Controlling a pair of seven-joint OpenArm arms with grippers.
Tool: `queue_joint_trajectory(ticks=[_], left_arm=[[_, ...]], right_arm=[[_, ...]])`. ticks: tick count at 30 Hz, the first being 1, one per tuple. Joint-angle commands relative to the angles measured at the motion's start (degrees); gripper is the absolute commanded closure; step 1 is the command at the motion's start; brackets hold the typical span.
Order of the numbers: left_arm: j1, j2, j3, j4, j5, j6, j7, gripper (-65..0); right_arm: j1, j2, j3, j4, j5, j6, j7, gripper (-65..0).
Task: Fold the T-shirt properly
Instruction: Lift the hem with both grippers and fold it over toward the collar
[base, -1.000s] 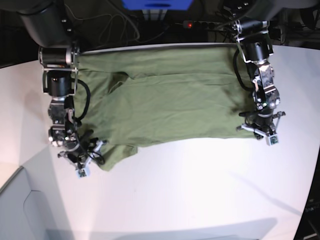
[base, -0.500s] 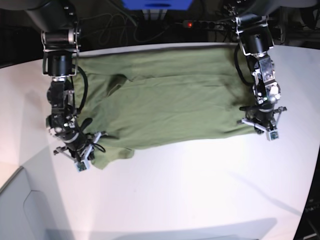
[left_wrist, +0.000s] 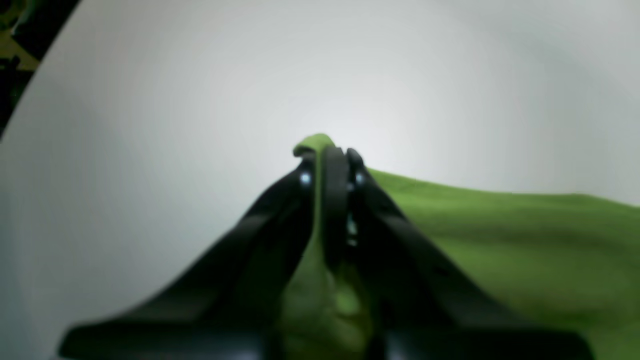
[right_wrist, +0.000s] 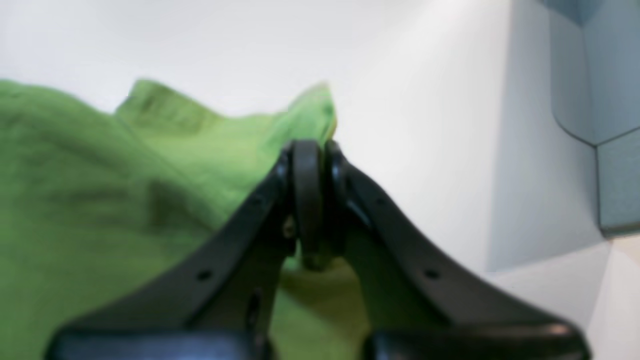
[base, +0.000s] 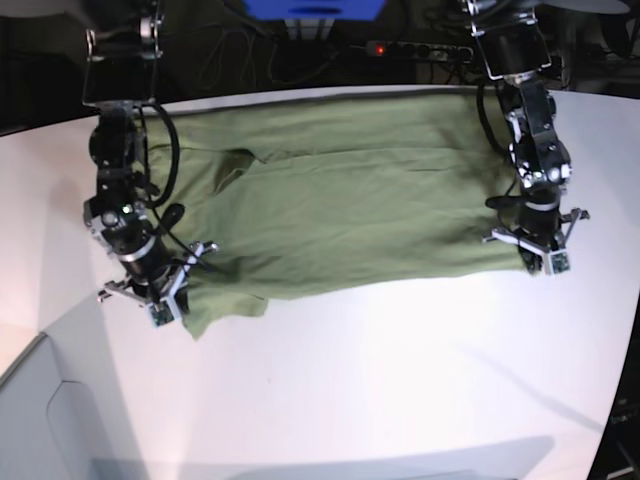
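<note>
- A white desk (base: 400, 380) fills the base view, with dark clutter, cables and a blue box beyond its far edge; a pale grey panel sits at the near left corner.
- The T-shirt (base: 340, 200) lies spread across the far half of the desk, reaching from near the left edge to near the right edge, its near hem facing the open white surface.
- The right gripper (base: 160, 295) is closed on the shirt's near left corner; in the right wrist view (right_wrist: 310, 150) its jaws are pressed together with a peak of green cloth standing up past the tips.
- The left gripper (base: 540, 250) is closed on the near right corner; in the left wrist view (left_wrist: 327, 155) a small tuft of cloth pokes out above the shut jaws.
- The step in hand looks like lifting the near hem to carry it over towards the far edge. To do it well, both arms should rise together and travel at the same pace, keeping the hem taut between them so that the fold line runs straight; the bunched left corner is likely to drag unevenly.
- The base view alone gives the whole layout and the wrinkle near the far left sleeve; only the wrist views prove that cloth is truly between the jaws.
- Both wrist views are blurred, so how many layers are pinched cannot be told.
</note>
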Motion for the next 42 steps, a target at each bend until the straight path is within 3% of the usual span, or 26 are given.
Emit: queue_joint_trajectory(ticks=[1,10,18,27,42], left_arm=[[0.09,-0.76,-0.24,1.61,-0.11,0.3,-1.16,0.0],[4.66,-0.67,-0.33,3.45,-0.2,0.38,-1.78,0.0],[7.21,-0.67,-0.41,4.77,-0.2,0.3,-1.87,0.0],[10.2,-1.02,-0.41,7.15,-0.2,0.3,-1.95,0.0],[13.1,-1.19,-0.5,8.73,-0.2,0.3,-1.95,0.0]], right_arm=[[0.09,0.44,0.25,1.84,0.11,0.72,0.85,-0.1],[-6.68,1.23,1.4,6.41,0.11,0.72,1.29,-0.1],[-8.61,2.72,1.57,6.32,0.11,0.72,1.47,-0.1],[-9.31,2.63,5.44,5.0,0.11,0.81,1.47,-0.1],[-12.92,2.72,5.53,5.09,0.19,0.81,1.47,-0.1]])
